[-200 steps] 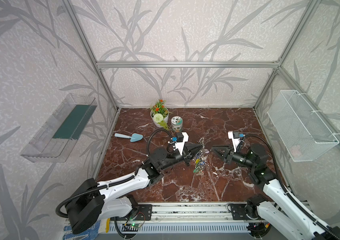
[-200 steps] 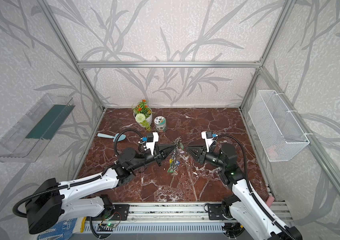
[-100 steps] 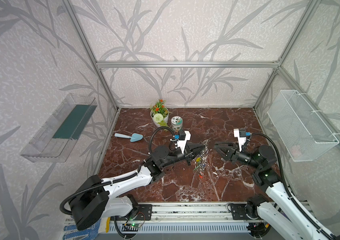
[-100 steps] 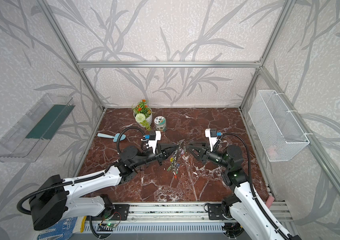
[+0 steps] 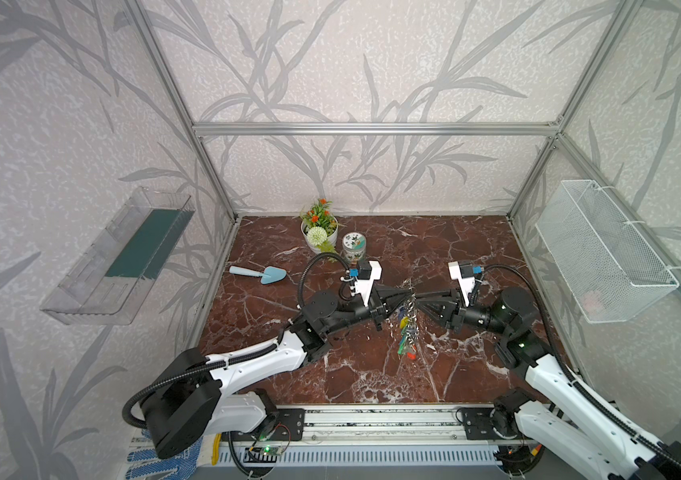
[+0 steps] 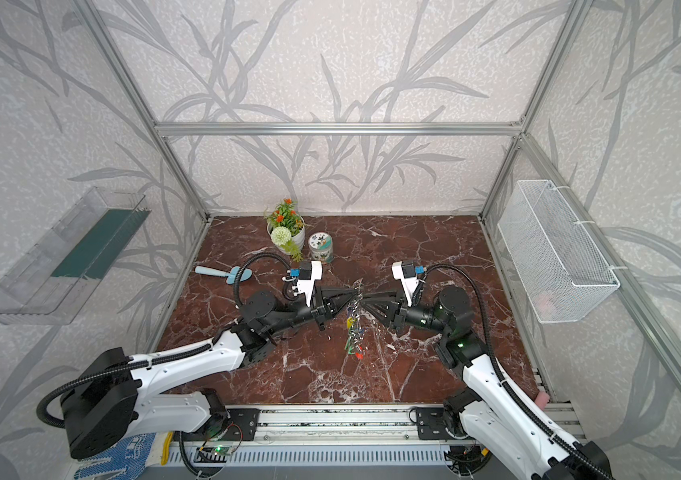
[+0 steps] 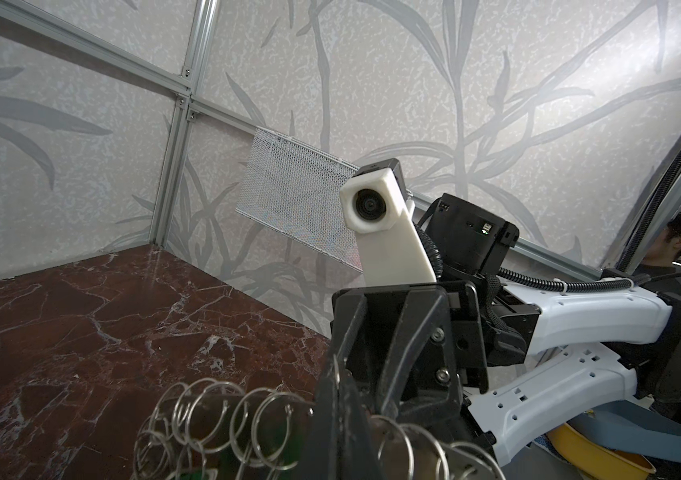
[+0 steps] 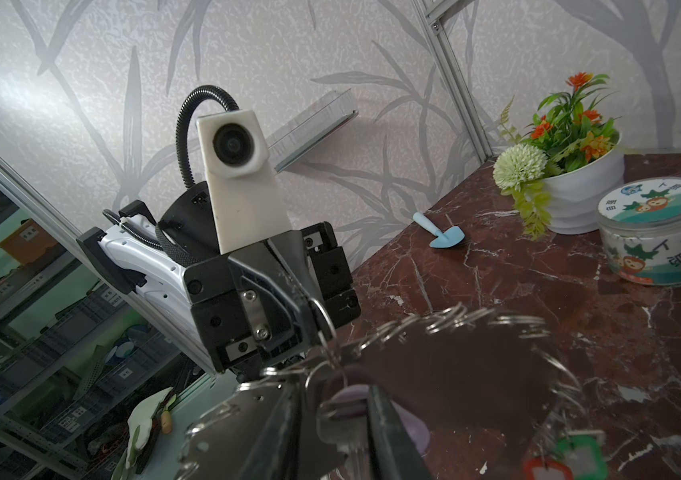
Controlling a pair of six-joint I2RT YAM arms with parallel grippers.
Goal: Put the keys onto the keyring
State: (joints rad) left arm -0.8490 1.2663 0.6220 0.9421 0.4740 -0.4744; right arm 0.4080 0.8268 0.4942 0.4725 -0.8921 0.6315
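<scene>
The keyring is a grey metal plate edged with small rings, and it hangs above the marble floor with coloured tags dangling below. My left gripper is shut on the plate's upper edge, and the rings fan out beside its jaws. My right gripper meets it from the opposite side. In the right wrist view this gripper is shut on the keys, with the pale lilac tag behind, close against the plate. In both top views the two grippers' tips nearly touch.
A white flower pot and a printed jar stand at the back of the floor, with a blue toy trowel to their left. A wire mesh basket hangs on the right wall and a clear shelf on the left wall.
My right gripper has moved left to the hanging keyring, with its jaws widening briefly and then narrowing again. My left gripper has stayed shut on the keyring and has shifted only slightly.
</scene>
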